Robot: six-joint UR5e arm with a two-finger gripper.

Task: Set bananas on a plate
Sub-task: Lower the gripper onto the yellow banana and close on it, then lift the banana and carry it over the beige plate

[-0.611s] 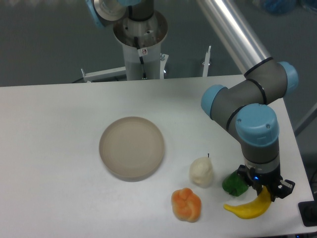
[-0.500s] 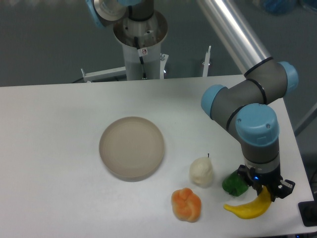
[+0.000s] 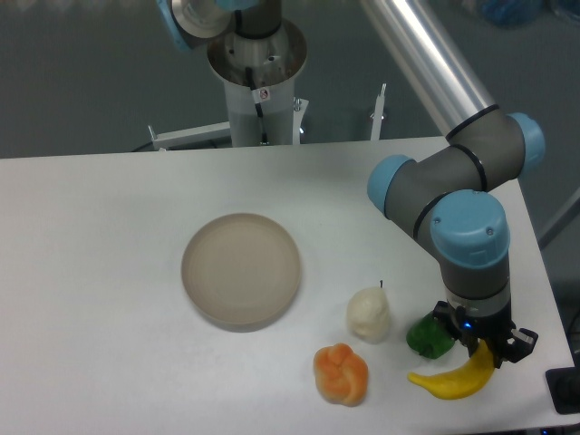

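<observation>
camera view from the front shows my arm reaching in from the 1 o'clock side of the table (image 3: pixel 109 272), elbow joints folded, wrist pointing straight down at the 5 o'clock corner. my pincer (image 3: pixel 482 352) is well above the table at the upper end of the banana (image 3: pixel 451 381), its dark fingers (image 3: pixel 513 345) on either side of that end and seemingly pressed on it, so i read it as gripping the banana, though the contact itself is small and partly hidden by my wrist. the banana hangs curved above the table, its pointed end toward 9 o'clock.

compared with half a second ago almost nothing differs: my wrist and the banana have shifted only a trace toward 9 o'clock.

the banana is close to the table's front edge at 6 o'clock and near the right edge at 3 o'clock. just beside it at 10 o'clock sits a green toy (image 3: pixel 429 336), then a pale pear (image 3: pixel 368 313) and an orange lumpy fruit (image 3: pixel 341 372). the plate (image 3: pixel 240 268) lies well apart toward 10 o'clock, with bare table around it.
</observation>
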